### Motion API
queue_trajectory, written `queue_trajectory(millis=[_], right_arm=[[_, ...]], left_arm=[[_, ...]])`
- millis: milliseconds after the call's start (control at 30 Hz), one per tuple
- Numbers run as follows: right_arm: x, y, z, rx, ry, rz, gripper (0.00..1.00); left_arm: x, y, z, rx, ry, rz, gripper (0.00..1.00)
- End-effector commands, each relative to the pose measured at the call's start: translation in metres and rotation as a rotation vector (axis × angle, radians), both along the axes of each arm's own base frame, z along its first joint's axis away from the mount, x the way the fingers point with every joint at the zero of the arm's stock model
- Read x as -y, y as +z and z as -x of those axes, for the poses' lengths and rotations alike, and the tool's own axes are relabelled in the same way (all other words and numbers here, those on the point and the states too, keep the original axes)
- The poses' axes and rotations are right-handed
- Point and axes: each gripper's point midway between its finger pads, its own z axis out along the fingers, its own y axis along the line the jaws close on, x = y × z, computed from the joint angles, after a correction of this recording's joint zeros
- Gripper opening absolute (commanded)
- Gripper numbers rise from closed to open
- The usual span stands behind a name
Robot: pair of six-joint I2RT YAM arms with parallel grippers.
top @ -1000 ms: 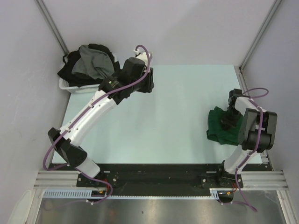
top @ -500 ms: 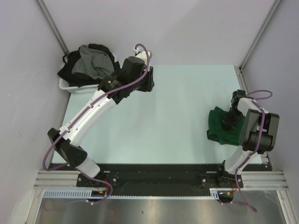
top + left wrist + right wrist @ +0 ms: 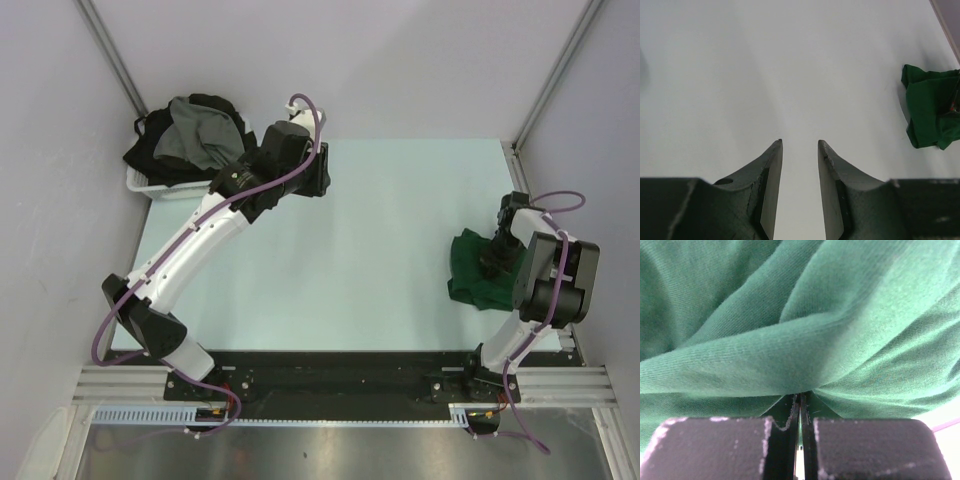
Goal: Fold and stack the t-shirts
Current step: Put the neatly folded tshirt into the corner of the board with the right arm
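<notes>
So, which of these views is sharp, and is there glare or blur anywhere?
Top view: even light, sharp, faint shadows on the table. Left wrist view: table washed out to white, green t-shirt clear. Right wrist view: cloth weave sharp, right gripper dark.

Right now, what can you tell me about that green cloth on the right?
It is a dark green t-shirt, soft knitted cotton by its look, folded into a small, rough bundle. It lies on the pale table near its right edge. The right gripper pinches a fold, jaws shut; creases fan out from there.
</notes>
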Motion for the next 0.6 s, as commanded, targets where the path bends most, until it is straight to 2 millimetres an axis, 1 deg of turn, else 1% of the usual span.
queue_trajectory(millis=[0,67,133,267,400,500,567], right_arm=[[0.086,-0.022,0.017,-0.088,-0.086,0.342,0.00],[0.087,-0.021,0.018,-0.084,-0.083,0.348,0.00],[0.091,-0.019,0.022,-0.088,-0.090,0.371,0.00],[0.092,-0.017,0.021,-0.066,-0.092,0.370,0.00],[0.087,-0.017,0.016,-0.047,-0.077,0.349,0.00],[0.079,-0.018,0.011,-0.042,-0.045,0.345,0.00],[0.071,-0.020,0.005,-0.034,-0.016,0.334,0.00]], left_arm=[[-0.008,0.012,0.000,0.035,0.011,0.002,0.40],[-0.008,0.012,0.001,0.033,0.009,0.001,0.40],[-0.008,0.011,0.001,0.032,0.011,0.000,0.40],[-0.008,0.009,0.001,0.028,0.008,-0.002,0.40],[-0.005,0.005,0.001,0.018,0.001,-0.002,0.40],[-0.004,0.004,0.001,0.013,-0.001,0.001,0.40],[-0.004,0.004,0.001,0.013,-0.003,0.001,0.40]])
